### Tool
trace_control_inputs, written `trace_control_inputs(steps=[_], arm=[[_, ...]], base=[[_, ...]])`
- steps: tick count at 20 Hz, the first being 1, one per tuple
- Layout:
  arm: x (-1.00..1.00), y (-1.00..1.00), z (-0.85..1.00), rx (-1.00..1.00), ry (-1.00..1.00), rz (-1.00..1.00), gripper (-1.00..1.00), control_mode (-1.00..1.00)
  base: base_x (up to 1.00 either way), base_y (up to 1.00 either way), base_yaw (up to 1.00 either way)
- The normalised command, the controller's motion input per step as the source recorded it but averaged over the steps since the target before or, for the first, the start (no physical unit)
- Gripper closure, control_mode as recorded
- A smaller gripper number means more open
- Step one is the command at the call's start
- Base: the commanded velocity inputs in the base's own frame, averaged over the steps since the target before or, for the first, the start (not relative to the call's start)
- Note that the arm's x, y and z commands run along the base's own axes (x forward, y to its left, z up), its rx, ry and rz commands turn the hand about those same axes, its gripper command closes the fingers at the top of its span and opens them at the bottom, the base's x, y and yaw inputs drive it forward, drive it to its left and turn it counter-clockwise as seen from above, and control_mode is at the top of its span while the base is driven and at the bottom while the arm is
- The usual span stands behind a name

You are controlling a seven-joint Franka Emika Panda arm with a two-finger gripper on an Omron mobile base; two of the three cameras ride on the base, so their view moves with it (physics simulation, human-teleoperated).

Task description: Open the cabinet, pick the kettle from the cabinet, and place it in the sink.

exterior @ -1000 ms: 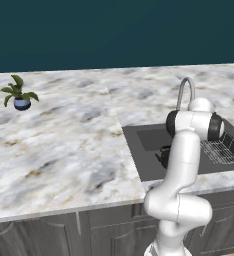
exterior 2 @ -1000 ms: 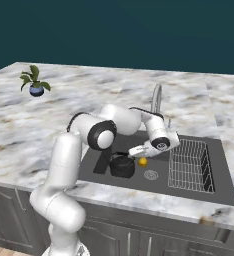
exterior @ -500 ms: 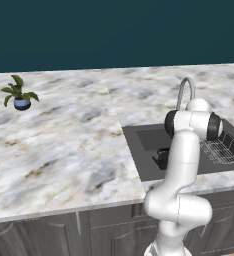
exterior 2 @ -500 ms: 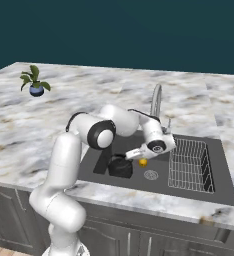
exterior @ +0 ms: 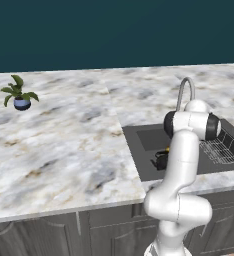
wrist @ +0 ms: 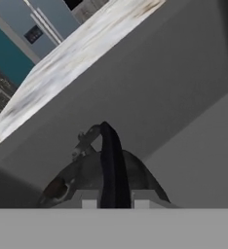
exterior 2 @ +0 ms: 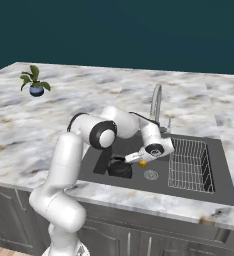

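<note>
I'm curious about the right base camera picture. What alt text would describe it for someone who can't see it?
A white robot arm bends down into a dark sink, its gripper shut on the handle of a black kettle at the basin's left end. A wire rack fills the right end, a silver faucet curves behind, and a small potted plant stands on the marble counter.

In the sink (exterior 2: 189, 192), the kettle (exterior 2: 120, 168) takes the left end and a wire rack (exterior 2: 189, 165) the right; between them a small yellow fruit lies on the floor. The faucet (exterior 2: 156, 102) stands behind.
</note>
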Motion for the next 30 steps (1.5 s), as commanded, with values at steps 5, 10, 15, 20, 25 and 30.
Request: trace_control_inputs(steps=[5, 10, 15, 20, 25, 30], arm=[[0.1, 0.0, -0.18, -0.01, -0.01, 0.0, 1.0, -1.0], [0.12, 0.0, -0.17, -0.02, 0.0, 0.0, 1.0, -1.0], [0.11, 0.0, -0.18, -0.03, 0.0, 0.0, 1.0, -1.0], [0.09, -0.01, -0.19, -0.03, 0.0, 0.0, 1.0, -1.0], [0.06, -0.02, -0.19, -0.03, -0.02, 0.0, 1.0, -1.0], [0.05, -0.06, -0.2, -0.03, -0.02, 0.0, 1.0, -1.0]], base=[[0.0, 0.0, 0.0], [0.0, 0.0, 0.0], [0.0, 0.0, 0.0], [0.0, 0.0, 0.0], [0.0, 0.0, 0.0], [0.0, 0.0, 0.0]])
